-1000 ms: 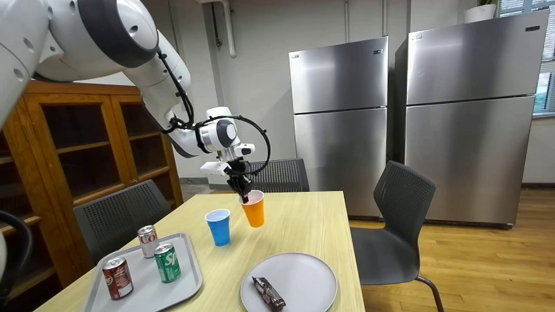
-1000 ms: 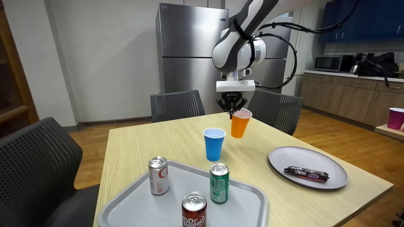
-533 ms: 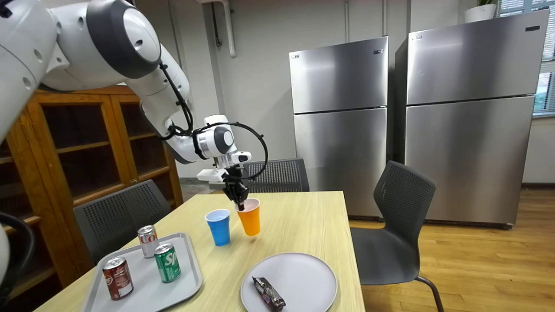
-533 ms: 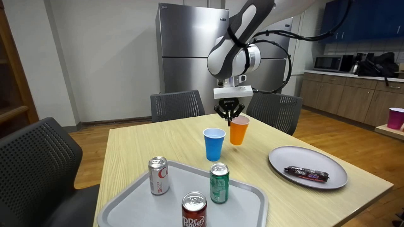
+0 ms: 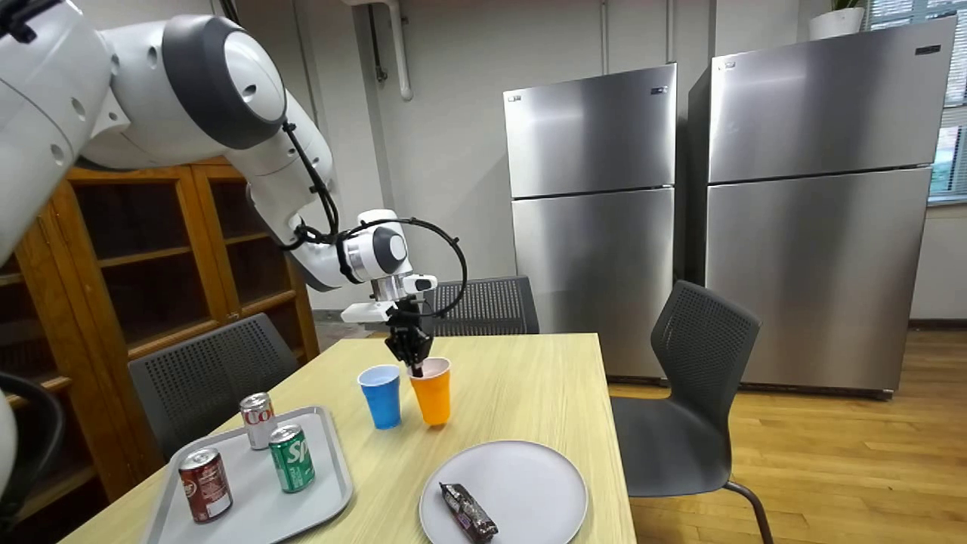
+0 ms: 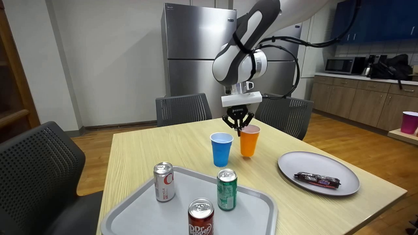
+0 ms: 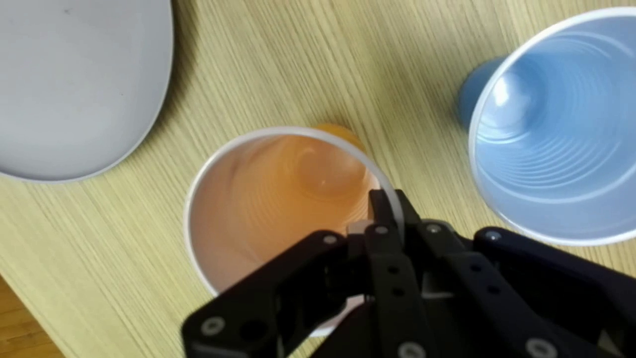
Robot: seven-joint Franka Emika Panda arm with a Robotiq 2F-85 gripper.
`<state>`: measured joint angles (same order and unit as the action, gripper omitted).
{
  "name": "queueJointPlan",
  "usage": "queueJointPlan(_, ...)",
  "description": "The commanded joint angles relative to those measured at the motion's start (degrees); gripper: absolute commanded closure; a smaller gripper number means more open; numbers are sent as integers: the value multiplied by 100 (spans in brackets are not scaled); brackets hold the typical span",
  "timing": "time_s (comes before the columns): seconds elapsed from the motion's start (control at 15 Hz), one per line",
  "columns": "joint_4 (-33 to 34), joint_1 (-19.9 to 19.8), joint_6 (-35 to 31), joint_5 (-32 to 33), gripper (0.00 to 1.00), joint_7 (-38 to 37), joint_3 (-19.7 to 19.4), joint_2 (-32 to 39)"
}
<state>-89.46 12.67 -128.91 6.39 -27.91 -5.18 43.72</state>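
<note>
You've brought the gripper [image 7: 392,200] & orange cup [image 5: 433,397] lower in both exterior views vs. 1 s ago. L to R, in an exterior view: grey tray [image 5: 330,476] w/ red can [image 5: 205,487], silver can [image 5: 258,423] & green can [image 5: 291,462]; blue cup [image 5: 381,400] upright on the table [image 5: 521,393]; then your orange cup, near it but apart, jaws nearly closed w/ its rim pinched between; can't quite tell if its base touches down. R of that: plate [image 5: 536,495] w/ wrapped bar [image 5: 468,514].

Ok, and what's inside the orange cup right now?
The wrist view shows one finger of the gripper inside the orange cup, plus inner wall and bottom; no contents show. The gripper covers the inside's lower right there, so anything behind it can't be seen.
</note>
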Motion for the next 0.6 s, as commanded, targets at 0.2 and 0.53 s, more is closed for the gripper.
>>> queueJointPlan(0.2, 370, -20, 459, -25, 99, 159, 57, 248)
queueJointPlan(0.53, 376, -11, 489, 1, 69, 197, 53, 260)
